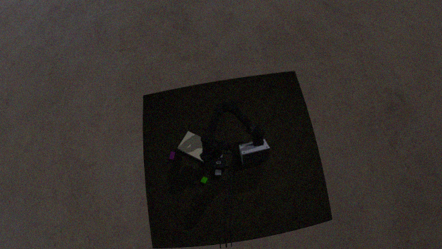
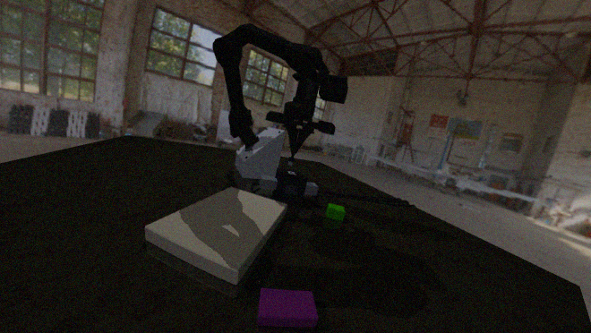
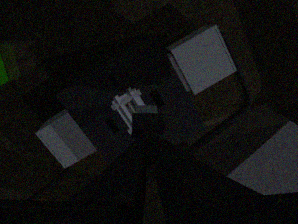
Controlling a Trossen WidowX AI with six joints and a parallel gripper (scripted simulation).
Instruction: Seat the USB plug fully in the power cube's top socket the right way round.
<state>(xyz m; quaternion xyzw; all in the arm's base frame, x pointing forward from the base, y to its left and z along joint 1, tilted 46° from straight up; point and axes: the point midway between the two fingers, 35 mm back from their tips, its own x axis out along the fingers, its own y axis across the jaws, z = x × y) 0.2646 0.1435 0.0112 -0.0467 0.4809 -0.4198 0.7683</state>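
We see the gripper [image 2: 292, 157] pointing straight down with its fingers clenched on the USB plug [image 3: 128, 107], which it holds just above the dark power cube [image 2: 291, 185] near the middle of the black table [image 2: 89, 188]. Around the cube, a green block [image 2: 335, 211] lies just beside it and a pale flat slab [image 2: 218, 232] sits nearby, toward the table's front-left corner in the exterior view. A purple block [image 2: 286, 307] rests by the front edge, well apart from the cube.

arm: arched, wrist vertical | claw [image 2: 291, 160]: pointing down, clamped on USB plug [image 3: 128, 107]
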